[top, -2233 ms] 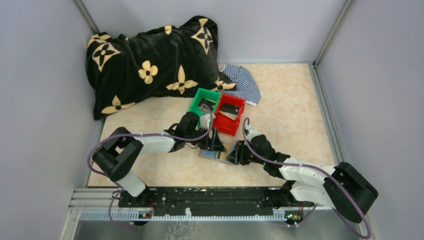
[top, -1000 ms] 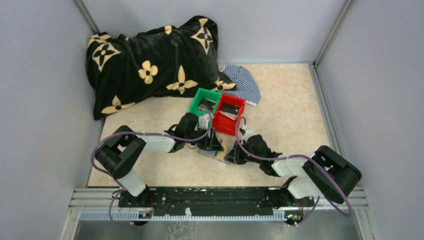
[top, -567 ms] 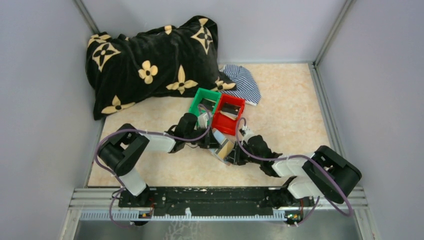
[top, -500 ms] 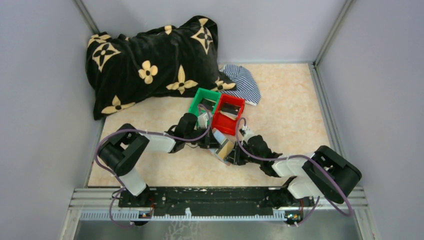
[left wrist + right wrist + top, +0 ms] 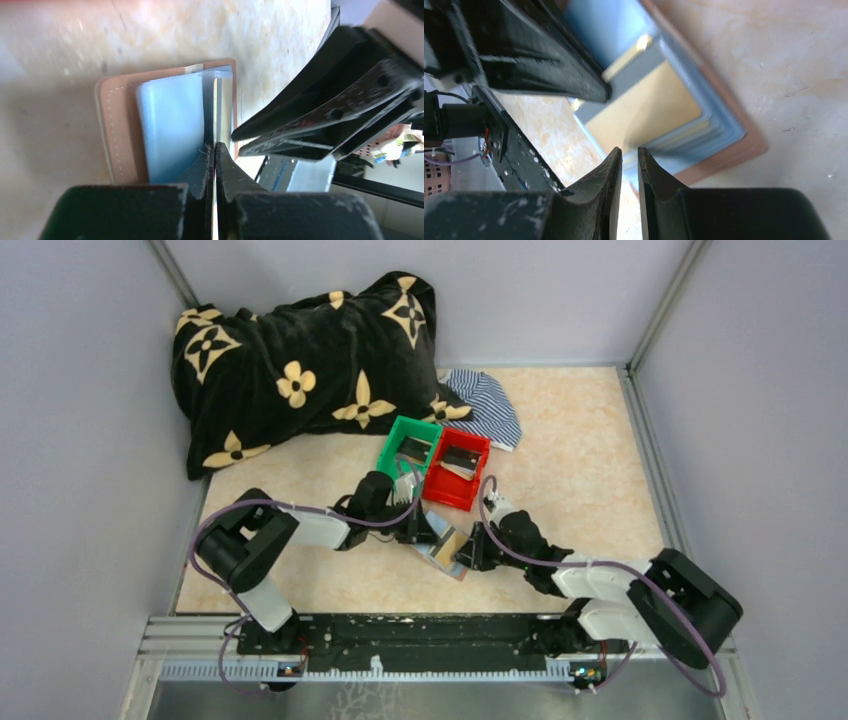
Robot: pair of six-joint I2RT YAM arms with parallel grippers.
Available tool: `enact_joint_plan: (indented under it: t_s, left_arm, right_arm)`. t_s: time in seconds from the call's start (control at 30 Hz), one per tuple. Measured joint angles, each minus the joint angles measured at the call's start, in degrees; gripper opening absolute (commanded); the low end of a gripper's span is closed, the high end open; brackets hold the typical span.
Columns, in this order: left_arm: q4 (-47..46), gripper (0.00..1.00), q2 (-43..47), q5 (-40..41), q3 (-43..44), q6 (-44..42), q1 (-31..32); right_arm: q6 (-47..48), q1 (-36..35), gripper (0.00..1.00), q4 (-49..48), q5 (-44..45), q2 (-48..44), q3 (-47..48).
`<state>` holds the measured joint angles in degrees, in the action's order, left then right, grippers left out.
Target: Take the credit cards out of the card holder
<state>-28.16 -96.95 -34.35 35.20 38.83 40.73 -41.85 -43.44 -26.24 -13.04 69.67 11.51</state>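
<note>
The holder (image 5: 446,543) lies open on the surface (image 5: 580,460), near centre, blue-grey and tan panels up. At its 9 o'clock the left gripper (image 5: 215,146) is pressed together, pinching the edge of a thin card (image 5: 216,102) that stands in the inner pocket. At its 4 o'clock the right gripper (image 5: 629,152), jaws only slightly parted, is at the holder's edge. At 12 o'clock of the holder sit a green bin (image 5: 396,443) and a red bin (image 5: 470,492), touching, a dark card in each.
</note>
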Motion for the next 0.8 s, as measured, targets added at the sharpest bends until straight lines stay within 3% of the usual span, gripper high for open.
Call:
enact_joint_plan:
  t_s: [0.3,0.57,0.8]
  left_arm:
    - [-5.77,0.0,0.0,-2.12,-6.1,7.54,0.07]
    - [-10.45,0.0,-0.72,-1.27,-8.48,11.28,0.37]
    - [-15.41,0.0,-4.07,-1.62,-8.79,13.53,0.44]
  right_arm:
    - [2.38,0.0,0.19,8.61,3.21,-8.66,2.58]
    - [2.67,0.0,0.18,7.56,3.21,-2.12,2.86]
    - [2.54,-1.07,0.17,6.47,1.55,-2.51,2.91]
